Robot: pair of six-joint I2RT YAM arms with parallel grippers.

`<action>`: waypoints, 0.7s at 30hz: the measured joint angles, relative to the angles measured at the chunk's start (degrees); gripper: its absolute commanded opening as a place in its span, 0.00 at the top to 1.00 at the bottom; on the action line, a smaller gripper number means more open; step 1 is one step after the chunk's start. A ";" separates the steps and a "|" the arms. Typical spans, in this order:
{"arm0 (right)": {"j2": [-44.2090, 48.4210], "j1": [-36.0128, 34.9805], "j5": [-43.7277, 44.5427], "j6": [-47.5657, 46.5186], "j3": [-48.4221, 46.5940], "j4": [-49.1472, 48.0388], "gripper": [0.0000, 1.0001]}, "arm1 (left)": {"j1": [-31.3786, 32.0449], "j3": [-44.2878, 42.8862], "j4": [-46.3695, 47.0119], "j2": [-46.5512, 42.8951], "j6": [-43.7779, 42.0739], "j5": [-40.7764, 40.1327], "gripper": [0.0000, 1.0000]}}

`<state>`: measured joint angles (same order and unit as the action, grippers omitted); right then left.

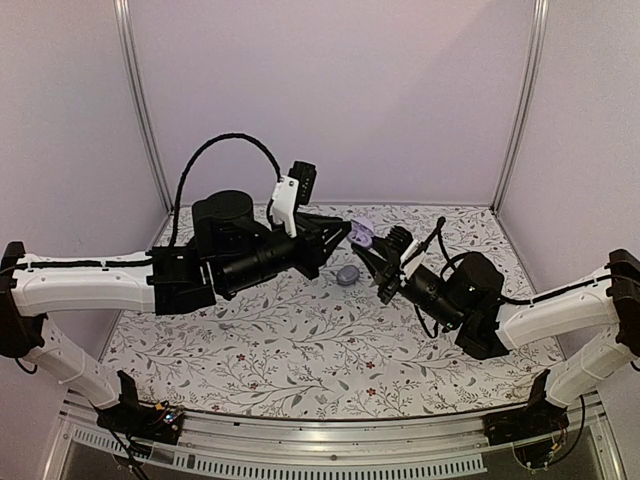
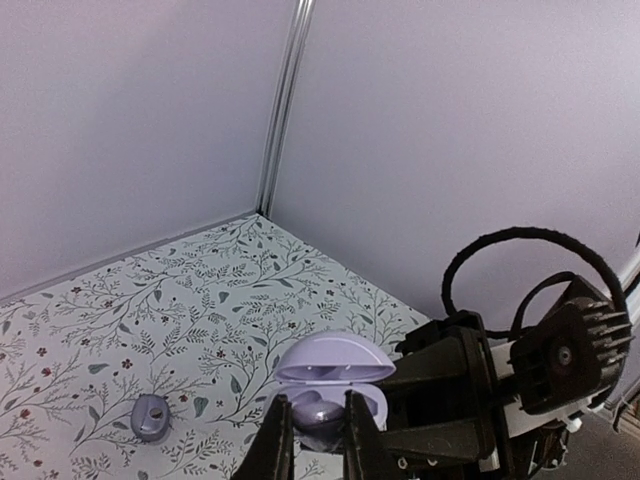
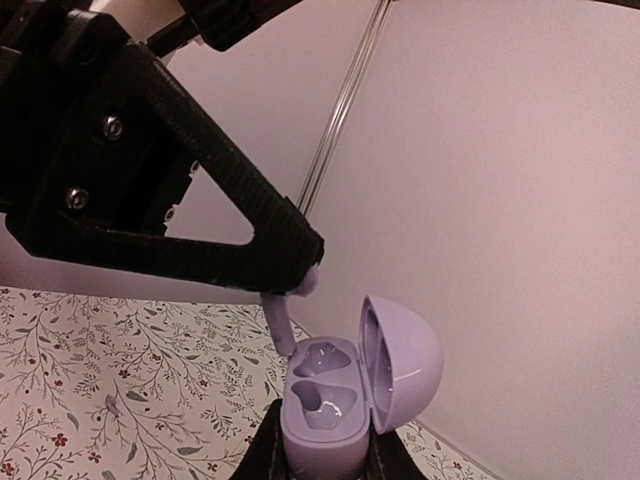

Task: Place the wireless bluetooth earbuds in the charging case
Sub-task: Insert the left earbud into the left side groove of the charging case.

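The charging case [image 3: 322, 425] is a lavender clamshell held upright in my right gripper [image 3: 325, 440], its lid [image 3: 405, 360] swung open to the right. Both of its moulded slots are empty. My left gripper [image 2: 318, 410] is shut on one of the wireless bluetooth earbuds [image 2: 320, 418]. That earbud's stem [image 3: 280, 325] points down and touches the rim of the case's far slot. In the top view the two grippers meet above the cloth, with the case [image 1: 360, 235] between them. A rounded lavender-grey object lies on the cloth below them and to the left of the case [image 2: 150, 417].
A floral cloth [image 1: 300, 350] covers the table. Plain walls enclose it at the back and both sides, with an aluminium corner post [image 2: 282, 110] behind. The right arm's black wrist and cable loop [image 2: 540, 330] sit close in front of my left gripper.
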<state>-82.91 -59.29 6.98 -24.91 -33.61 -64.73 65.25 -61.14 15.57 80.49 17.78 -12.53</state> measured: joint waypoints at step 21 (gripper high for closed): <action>-1.44 -0.39 -0.50 0.28 -0.61 0.42 1.00 | 0.00 -0.31 -0.50 0.26 -0.44 -0.26 0.92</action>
<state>-84.36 -59.68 6.48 -24.62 -34.22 -64.31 65.25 -61.45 15.07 80.75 17.34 -12.80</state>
